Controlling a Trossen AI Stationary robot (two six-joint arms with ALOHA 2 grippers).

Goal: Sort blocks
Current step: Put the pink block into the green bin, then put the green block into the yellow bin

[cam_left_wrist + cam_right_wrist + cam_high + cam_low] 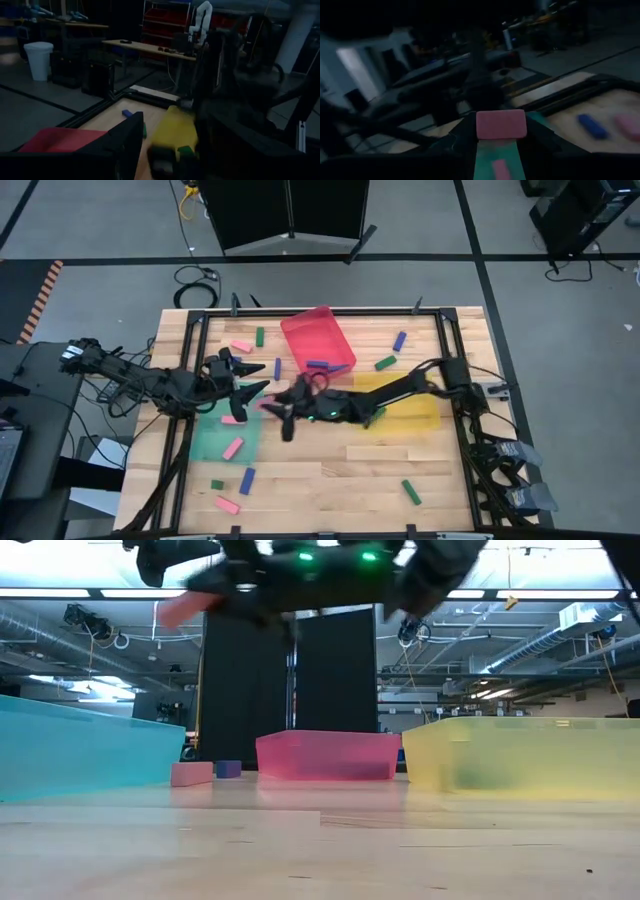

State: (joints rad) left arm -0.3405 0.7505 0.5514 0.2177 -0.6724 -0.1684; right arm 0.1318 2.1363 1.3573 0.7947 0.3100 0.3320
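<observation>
My right gripper (276,406) reaches across the table's middle to the right edge of the green tray (212,442) and is shut on a pink block (501,124), held high above the table (185,608). My left gripper (248,398) is open and empty just left of it, above the green tray's far part. Pink blocks (232,448) lie flat in the green tray. A blue-purple block (318,365) lies in the red tray (318,338). Other pink (241,345), blue-purple (399,340) and dark green (385,363) blocks lie flat on the table. My right gripper pinches the pink block between its two fingers, which stand at the block's two long sides (479,126). The fingers reach about level, from the table's right. The block is lifted clear, above the green tray's edge, its small end face toward the wrist camera.
The yellow tray (425,412) lies under the right arm. The two arms are close together over the table's middle. More blocks lie near the front edge: a green one (411,491), a blue-purple one (246,480) and a pink one (228,504). A dark frame (440,340) borders the table.
</observation>
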